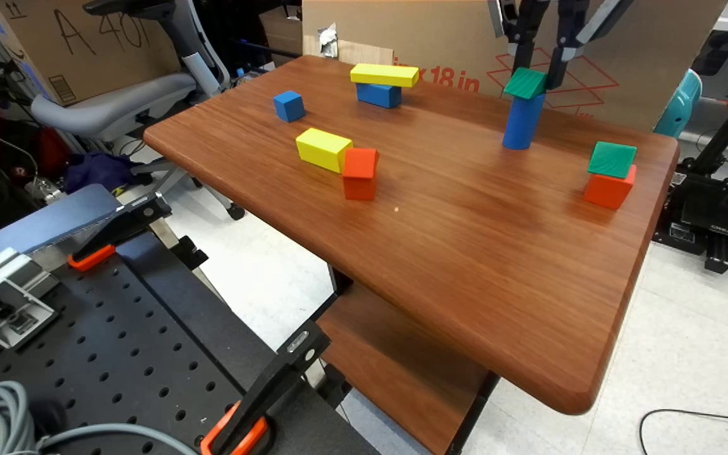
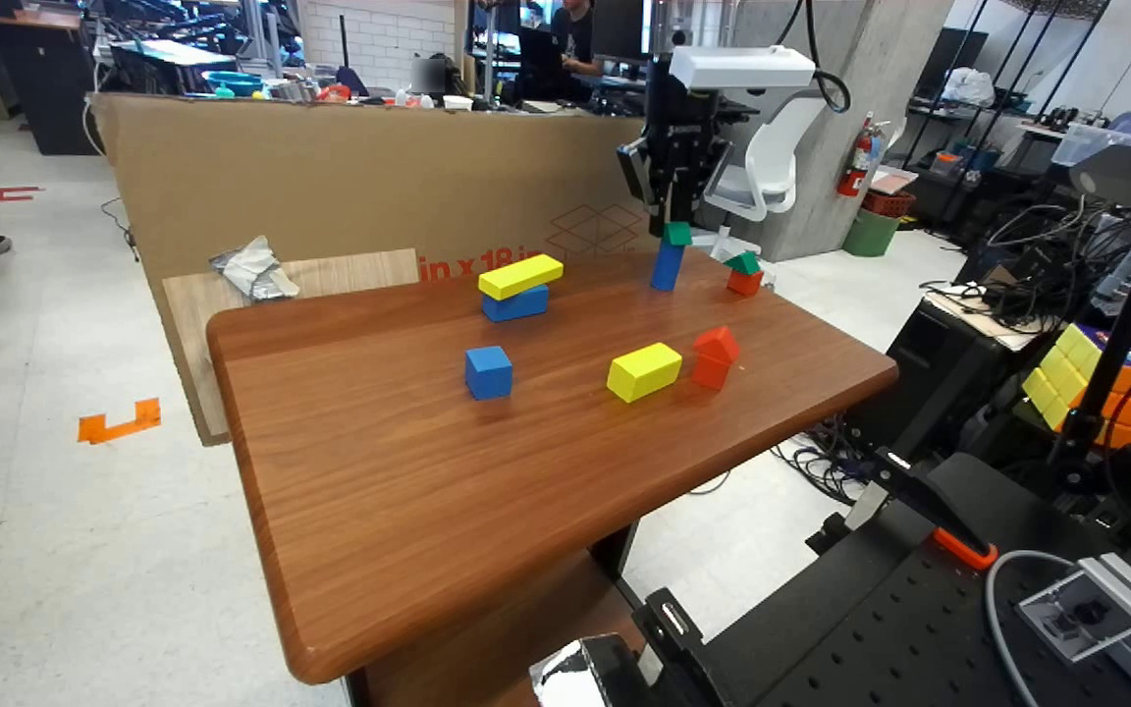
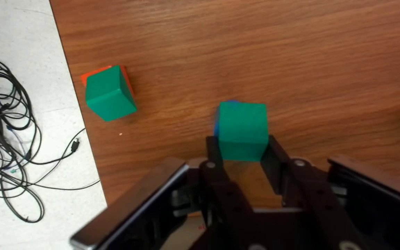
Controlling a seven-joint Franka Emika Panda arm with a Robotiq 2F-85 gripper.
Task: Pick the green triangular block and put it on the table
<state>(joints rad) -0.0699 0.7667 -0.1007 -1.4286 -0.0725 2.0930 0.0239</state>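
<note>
Gripper (image 3: pixel 243 146): clamped on the green block (image 3: pixel 243 121), its fingers (image 3: pixel 275 156) against two opposite sides; the hold looks slightly off centre in the wrist view, so a slow start to the lift should show any slip.
Green block: appears to rest atop the blue pillar (image 1: pixel 522 123) in both exterior views, pinched there and not yet down on the table (image 1: pixel 478 253).
Blue pillar: stands upright and narrow; a purely vertical rise serves best, since any sideways drag would probably tip it.
Green piece (image 1: pixel 612 159): sits on a red block (image 1: pixel 610 191) near the table's edge; the carry is best kept away from that side.
Table: the wood between the pillar and the red stack (image 2: pixel 713 371) seems a fair landing spot; the gripper does well to lower gently until the base meets the surface, then part its fingers evenly.
Yellow block (image 1: pixel 323 150): just beside the other red block, away from the red stack; stopping well short of both leaves room for spreading fingers.
</note>
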